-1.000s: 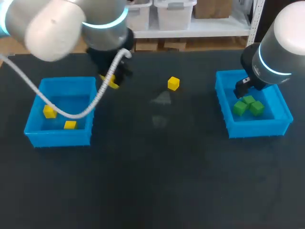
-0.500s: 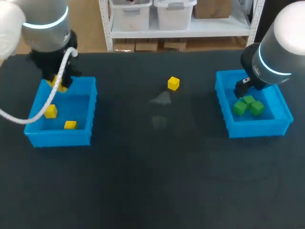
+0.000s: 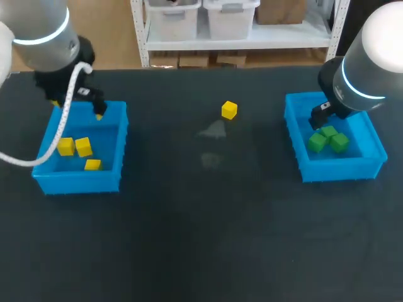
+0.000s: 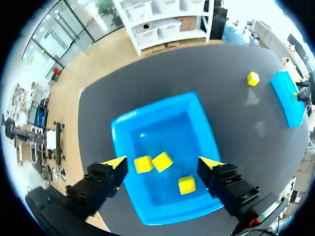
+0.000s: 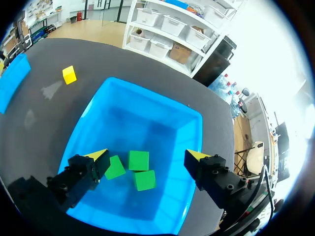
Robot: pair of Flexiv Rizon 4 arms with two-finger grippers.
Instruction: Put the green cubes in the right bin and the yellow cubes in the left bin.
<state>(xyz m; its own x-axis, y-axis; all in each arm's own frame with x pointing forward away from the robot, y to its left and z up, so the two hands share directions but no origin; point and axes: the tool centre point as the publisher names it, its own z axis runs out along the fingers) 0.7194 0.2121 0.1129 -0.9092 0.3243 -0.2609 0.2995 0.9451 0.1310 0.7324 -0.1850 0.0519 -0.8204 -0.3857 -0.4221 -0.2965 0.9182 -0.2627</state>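
Dark matte table (image 3: pixel 189 239), two faint pale patches (image 3: pixel 214 131) near its middle, one behind the other.

Bright, even overhead light casts faint soft shadows on the table (image 3: pixel 201 239).

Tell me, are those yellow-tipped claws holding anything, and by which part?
Nothing is held. The left gripper hangs open above the left bin, and the right gripper hangs open above the right bin.

The left bin (image 3: pixel 79 181), blue and open-topped, holds three yellow cubes (image 3: pixel 84 146): two side by side, one apart. The right bin (image 3: pixel 340 168) holds three clustered green cubes (image 3: pixel 327 139). A fourth yellow cube (image 3: pixel 229 110) lies on the bench (image 3: pixel 201 239) between the bins.
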